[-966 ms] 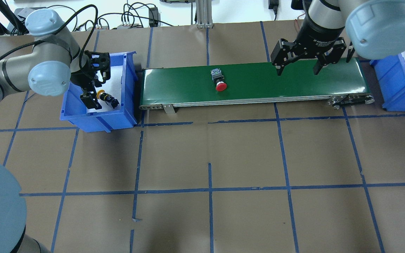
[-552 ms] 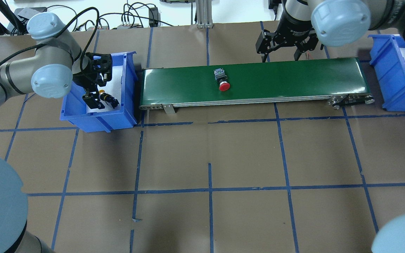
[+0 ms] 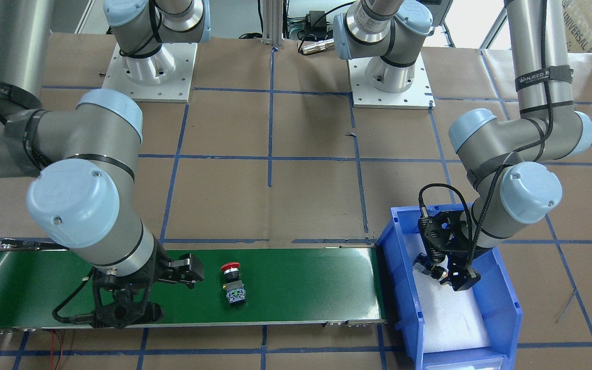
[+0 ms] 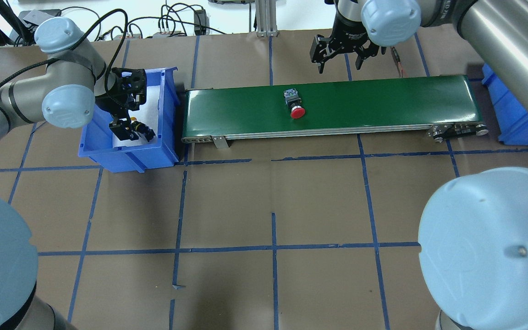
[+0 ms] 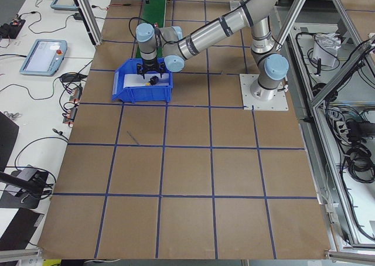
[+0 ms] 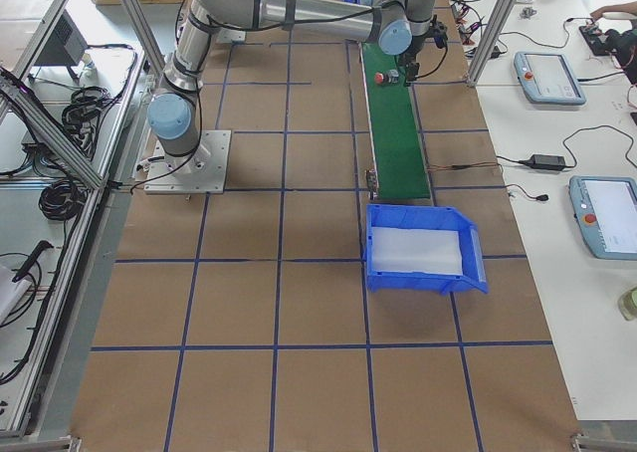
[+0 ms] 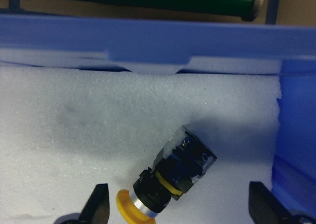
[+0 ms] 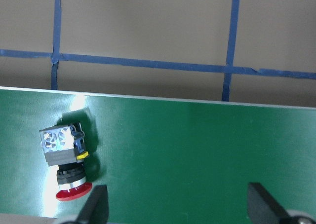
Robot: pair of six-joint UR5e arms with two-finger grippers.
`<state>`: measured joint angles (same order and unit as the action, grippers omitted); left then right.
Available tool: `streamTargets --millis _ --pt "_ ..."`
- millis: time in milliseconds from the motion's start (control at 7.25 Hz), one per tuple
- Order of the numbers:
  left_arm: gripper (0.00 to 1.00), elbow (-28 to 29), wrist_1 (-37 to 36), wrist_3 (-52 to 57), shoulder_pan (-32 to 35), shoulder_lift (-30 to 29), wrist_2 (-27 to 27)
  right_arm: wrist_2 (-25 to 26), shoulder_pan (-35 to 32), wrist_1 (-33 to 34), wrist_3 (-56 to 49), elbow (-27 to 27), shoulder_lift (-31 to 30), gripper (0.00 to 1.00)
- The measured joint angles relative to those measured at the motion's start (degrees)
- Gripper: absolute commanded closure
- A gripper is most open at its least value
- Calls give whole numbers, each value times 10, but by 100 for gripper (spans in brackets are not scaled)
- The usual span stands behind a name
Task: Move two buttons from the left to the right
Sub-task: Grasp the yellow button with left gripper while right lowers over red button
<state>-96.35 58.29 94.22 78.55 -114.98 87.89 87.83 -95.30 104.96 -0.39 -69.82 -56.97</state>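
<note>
Red button (image 4: 294, 103) has edged right on the belt (image 4: 383, 101); likely light, rigid, best gripped at collar; left claw (image 7: 178, 206), right claw (image 4: 339, 66) both wide.

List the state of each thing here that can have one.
red button, lying on its side on the green belt, ungripped.
yellow button, lying on its side on foam in the left bin, ungripped.
left gripper, open, above the yellow button.
right gripper, open, empty.
</note>
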Motion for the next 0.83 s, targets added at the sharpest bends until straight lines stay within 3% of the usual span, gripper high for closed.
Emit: streamTargets --millis 828 --pt "0 12 -6 0 -4 -19 -14 10 -51 59 37 3 46 0"
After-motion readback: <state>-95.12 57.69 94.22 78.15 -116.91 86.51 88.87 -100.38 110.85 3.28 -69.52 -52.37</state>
